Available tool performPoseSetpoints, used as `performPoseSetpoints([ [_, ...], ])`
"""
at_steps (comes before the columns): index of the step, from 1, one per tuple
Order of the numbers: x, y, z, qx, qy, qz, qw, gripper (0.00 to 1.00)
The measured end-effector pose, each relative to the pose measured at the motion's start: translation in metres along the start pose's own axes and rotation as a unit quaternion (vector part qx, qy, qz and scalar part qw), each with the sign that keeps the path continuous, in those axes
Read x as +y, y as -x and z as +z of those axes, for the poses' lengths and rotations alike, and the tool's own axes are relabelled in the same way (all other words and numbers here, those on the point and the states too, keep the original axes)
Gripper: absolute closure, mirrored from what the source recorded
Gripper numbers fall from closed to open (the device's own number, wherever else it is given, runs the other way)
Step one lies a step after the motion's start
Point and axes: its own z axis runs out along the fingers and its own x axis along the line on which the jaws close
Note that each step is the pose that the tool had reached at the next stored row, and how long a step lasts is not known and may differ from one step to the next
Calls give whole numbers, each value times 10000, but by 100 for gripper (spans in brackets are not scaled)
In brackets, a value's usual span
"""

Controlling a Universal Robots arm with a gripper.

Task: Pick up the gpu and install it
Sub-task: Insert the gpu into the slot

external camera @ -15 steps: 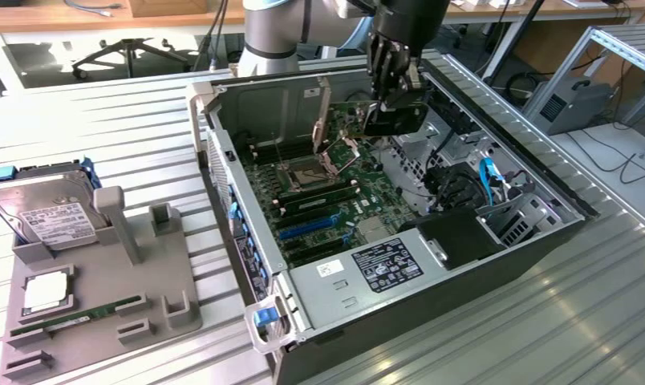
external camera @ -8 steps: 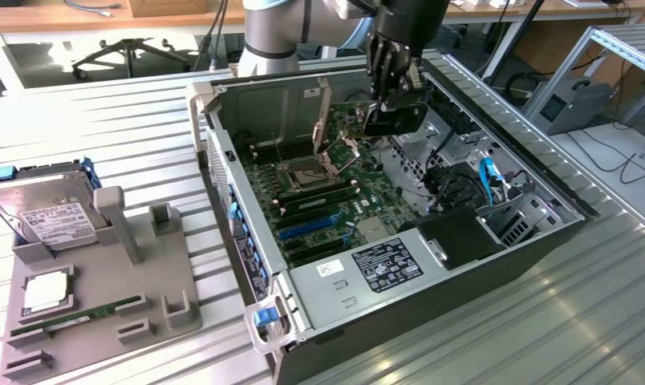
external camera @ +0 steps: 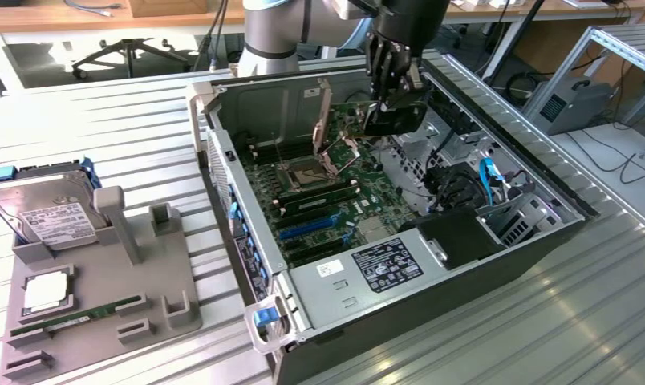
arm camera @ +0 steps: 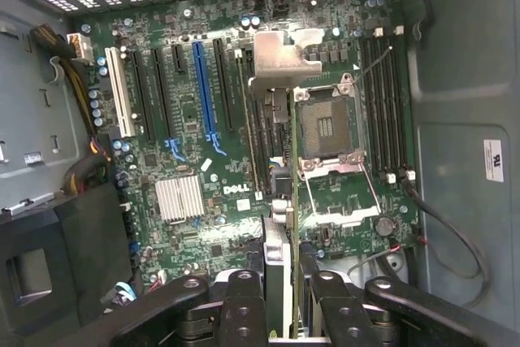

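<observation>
"Gpu (arm camera: 279, 237), thin flat dark card with silver end bracket: how far along?"
"Picked up, not yet seated, I'd judge. Black metal pincer (arm camera: 284, 286) clamped on it, card edge-on in the grip."
"Where?"
"Inside open grey computer case (external camera: 328, 301), hanging above green motherboard (arm camera: 203, 193), in no slot."

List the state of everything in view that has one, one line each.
claw: shut on the gpu
gpu: held above the motherboard, not seated
computer case: side open
CPU socket: open, empty
blue expansion slot: empty
hard drive: parked in the grey holder
memory stick: lying in the holder
</observation>
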Motion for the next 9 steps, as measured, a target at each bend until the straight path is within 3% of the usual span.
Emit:
performPoseSetpoints([
  [9,0,0,2,-4,2,-75,10000,73],
])
